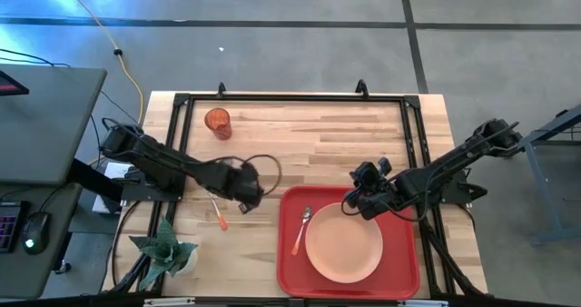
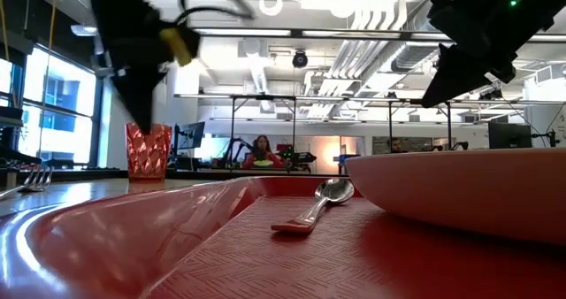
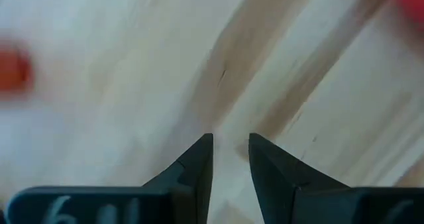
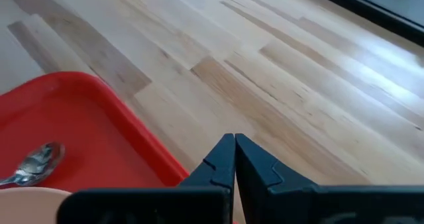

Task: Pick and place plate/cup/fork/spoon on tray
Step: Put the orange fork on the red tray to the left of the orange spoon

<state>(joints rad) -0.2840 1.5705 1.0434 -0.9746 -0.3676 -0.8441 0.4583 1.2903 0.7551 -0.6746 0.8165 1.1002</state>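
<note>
Plate (image 1: 343,244): salmon-pink, round, on the red tray (image 1: 401,272).
Spoon (image 1: 301,229): orange handle, on tray beside plate.
Fork (image 1: 219,212): on desk (image 1: 318,143), near left gripper (image 1: 245,201), jaws slightly apart, empty.
Cup (image 1: 218,123): orange-red, far desk corner.
Right gripper (image 1: 349,201): jaws closed, empty, over tray rim.

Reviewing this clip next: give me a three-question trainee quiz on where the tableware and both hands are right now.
1. True or false: the spoon lies on the tray beside the plate.
2. Which items are off the tray? A) cup and fork B) plate and cup C) none
3. Fill in: the right hand is ____, over the tray's edge; the left hand, slightly open, is above bare table.

Key: 1 true; 2 A; 3 shut
</note>
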